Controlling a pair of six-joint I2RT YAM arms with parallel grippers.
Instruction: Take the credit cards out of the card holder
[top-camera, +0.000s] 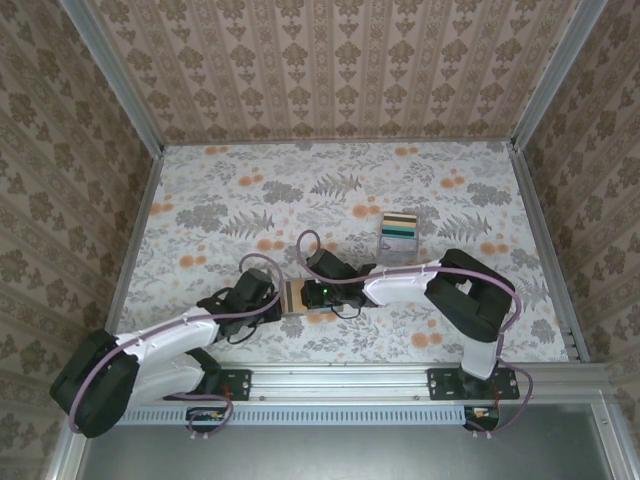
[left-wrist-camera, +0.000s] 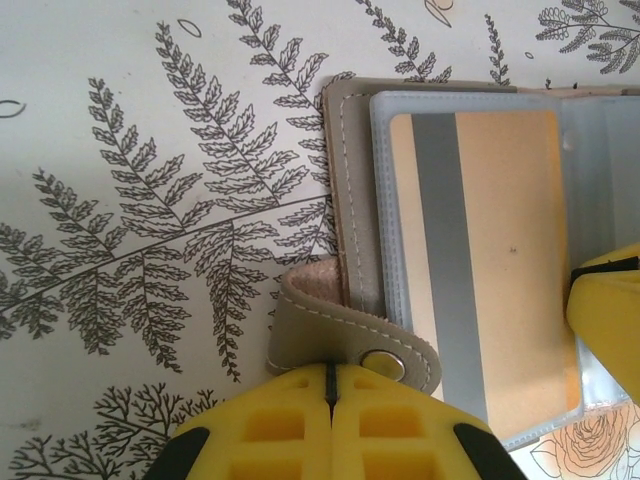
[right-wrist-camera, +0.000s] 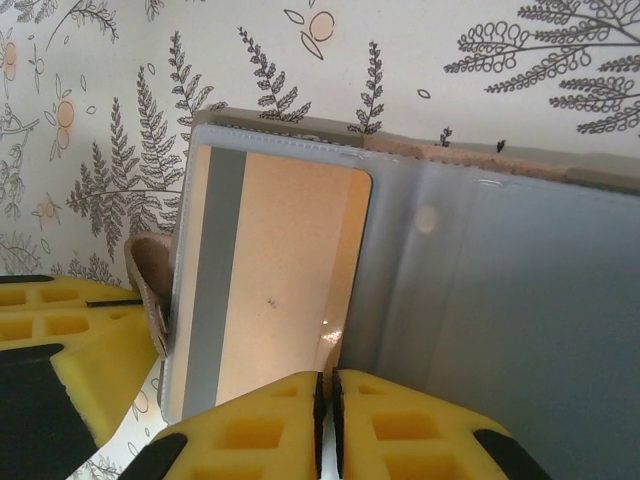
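The card holder (top-camera: 296, 298) lies open near the front of the table, taupe outside (left-wrist-camera: 352, 190) and bluish-grey inside (right-wrist-camera: 520, 300). An orange credit card (left-wrist-camera: 500, 260) with a grey stripe sits in its left clear pocket (right-wrist-camera: 270, 270). My left gripper (left-wrist-camera: 330, 385) is shut on the holder's snap strap (left-wrist-camera: 340, 335) at its left edge. My right gripper (right-wrist-camera: 327, 385) hovers at the holder's near edge by the fold, its jaws together with a thin slit between them; nothing shows in that slit. One right finger (left-wrist-camera: 605, 310) shows in the left wrist view.
A clear plastic box (top-camera: 399, 236) with stacked coloured cards stands behind and to the right of the holder. Orange flowers are printed on the tablecloth (top-camera: 250, 200). Patterned walls enclose the table on three sides.
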